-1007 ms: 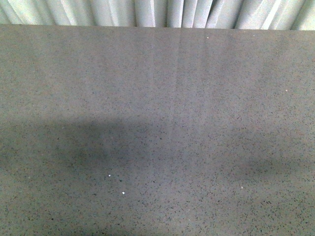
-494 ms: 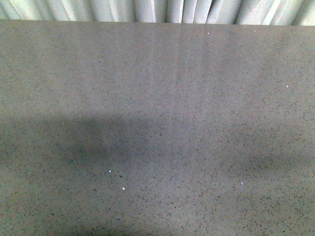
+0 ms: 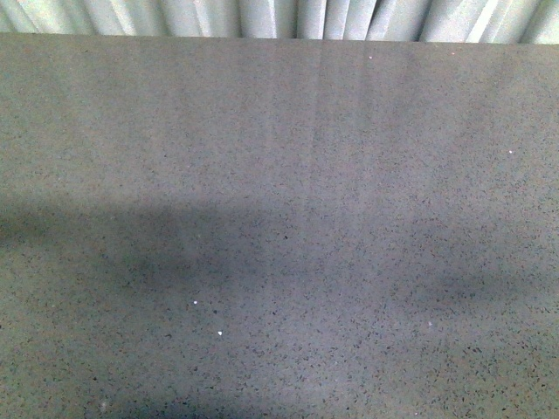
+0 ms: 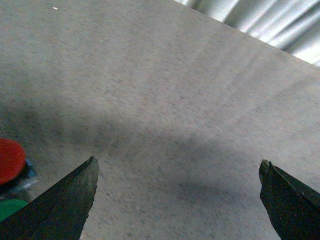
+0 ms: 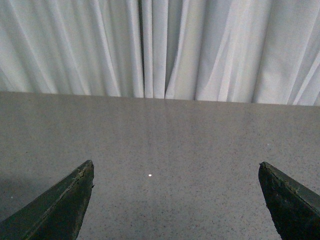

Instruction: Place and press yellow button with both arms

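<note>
A grey speckled table fills almost the whole front view, flat and bare across its width. Its far edge runs straight along the top of that view, where it meets a pale pleated curtain. A broad soft shadow lies across the near left part of the surface, with a fainter one to the right. Neither arm shows in the front view.

The left gripper hangs over the table with its jaws spread wide and nothing between them. Its dark, flat, pointed fingers stand at either side of the left wrist view over open tabletop, with the table's edge and the curtain far off in one corner. The right gripper is likewise wide apart and empty. It faces the far table edge and the curtain squarely, with clear surface ahead of it.

The yellow button shows in none of the three views, so its look and its place relative to either gripper cannot be told. At the edge of the left wrist view, just beside one left finger, sits a round red cap on what seems to be a clear bluish base. Next to it is a green piece, cut off by the frame and too partial to name. A few white specks dot the table.
</note>
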